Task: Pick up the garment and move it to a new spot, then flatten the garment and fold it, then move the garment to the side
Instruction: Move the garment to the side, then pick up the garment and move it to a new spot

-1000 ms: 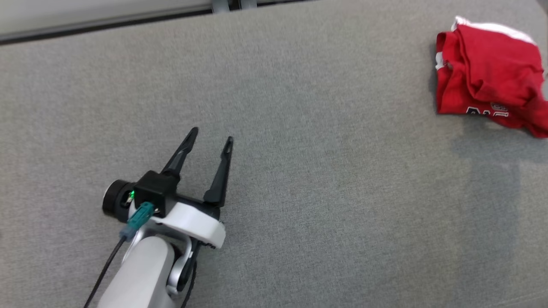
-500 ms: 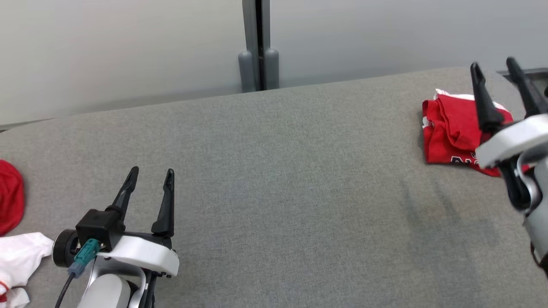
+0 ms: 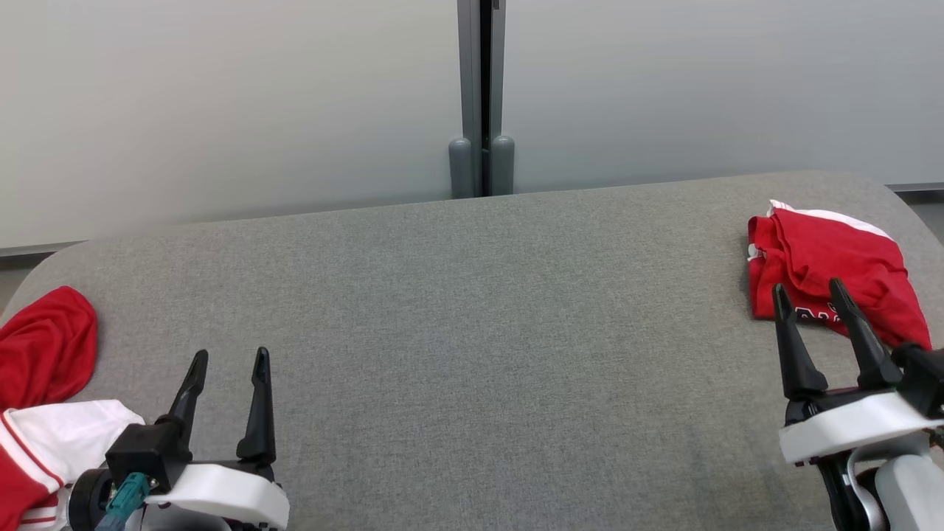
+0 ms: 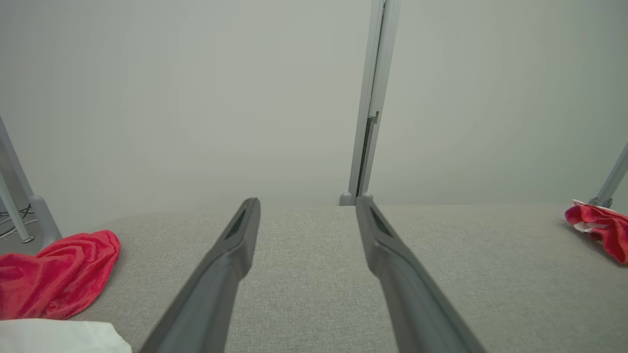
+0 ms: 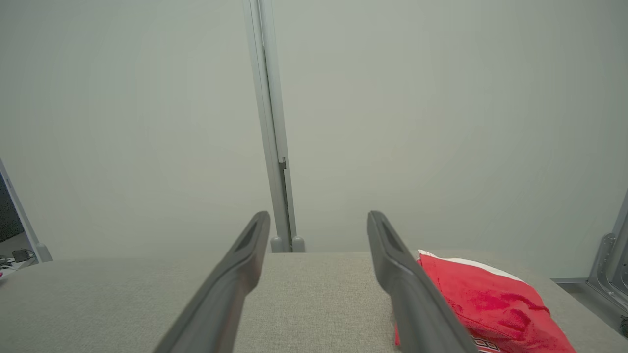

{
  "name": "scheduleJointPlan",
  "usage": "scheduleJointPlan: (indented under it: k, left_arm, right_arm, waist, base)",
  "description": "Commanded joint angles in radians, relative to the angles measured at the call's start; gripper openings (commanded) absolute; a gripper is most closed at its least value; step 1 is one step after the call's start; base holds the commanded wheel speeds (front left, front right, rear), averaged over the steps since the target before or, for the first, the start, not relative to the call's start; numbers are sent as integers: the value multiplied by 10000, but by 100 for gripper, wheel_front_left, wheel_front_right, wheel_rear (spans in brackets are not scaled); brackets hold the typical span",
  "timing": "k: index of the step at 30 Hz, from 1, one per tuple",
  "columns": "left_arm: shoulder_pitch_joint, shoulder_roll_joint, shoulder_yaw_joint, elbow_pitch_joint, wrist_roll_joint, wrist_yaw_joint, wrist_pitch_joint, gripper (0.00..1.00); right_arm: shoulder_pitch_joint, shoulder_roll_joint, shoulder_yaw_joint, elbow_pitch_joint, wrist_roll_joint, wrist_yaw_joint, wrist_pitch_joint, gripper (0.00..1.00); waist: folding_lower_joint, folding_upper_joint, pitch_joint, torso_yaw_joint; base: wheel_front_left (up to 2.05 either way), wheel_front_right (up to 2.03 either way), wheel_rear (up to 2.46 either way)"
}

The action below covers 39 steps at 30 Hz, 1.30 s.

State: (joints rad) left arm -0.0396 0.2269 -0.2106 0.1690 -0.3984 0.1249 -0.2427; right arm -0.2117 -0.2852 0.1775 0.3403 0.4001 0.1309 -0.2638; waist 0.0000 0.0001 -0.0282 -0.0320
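Observation:
A folded red garment with white trim and dark lettering (image 3: 826, 265) lies at the table's far right; it also shows in the right wrist view (image 5: 481, 299) and the left wrist view (image 4: 598, 228). A crumpled red and white garment (image 3: 44, 354) lies at the left edge, its red part (image 4: 64, 274) visible beside my left fingers. My left gripper (image 3: 229, 356) stands open over bare table just right of that pile, holding nothing (image 4: 308, 201). My right gripper (image 3: 807, 289) is open and empty, its tips just in front of the folded garment (image 5: 319, 215).
The grey fabric-covered table (image 3: 472, 332) has rounded corners, and a wide bare stretch runs between the two grippers. Behind it stand pale wall panels joined by a grey post (image 3: 481, 96). A metal frame leg (image 4: 19, 206) stands off the table's left end.
The head camera has tilted up, so the wall and both table ends now show. My right gripper has come into view and sunk to the lower right. Both grippers stay open.

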Motion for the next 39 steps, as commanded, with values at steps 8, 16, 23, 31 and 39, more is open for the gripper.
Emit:
scheduleJointPlan:
  k: [8,16,23,31,39]
  left_arm:
    - [377,-50,1,-135,-10,130,-118,100]
    - [269,-90,-90,-175,32,151,-132,100]
    - [162,-11,-17,-211,-14,284,-43,100]
    - [107,122,58,-242,54,498,90,100]
    - [351,212,72,-514,57,688,217,100]
  right_arm:
    - [482,252,-174,-246,-397,-3,13,100]
    - [480,332,-66,-299,-405,-3,81,100]
    - [404,614,221,-269,-223,-3,104,100]
    - [264,802,696,-219,-135,-3,55,100]
    - [265,872,1013,-250,-85,-3,13,100]
  waist:
    - [0,-1,76,7]
    - [0,-1,111,103]
    - [0,-1,233,689]
    - [0,-1,347,2151]
    - [0,-1,359,3683]
  base:
    - [0,0,0]
    - [0,0,0]
    - [0,0,0]
    - [0,0,0]
    - [0,0,0]
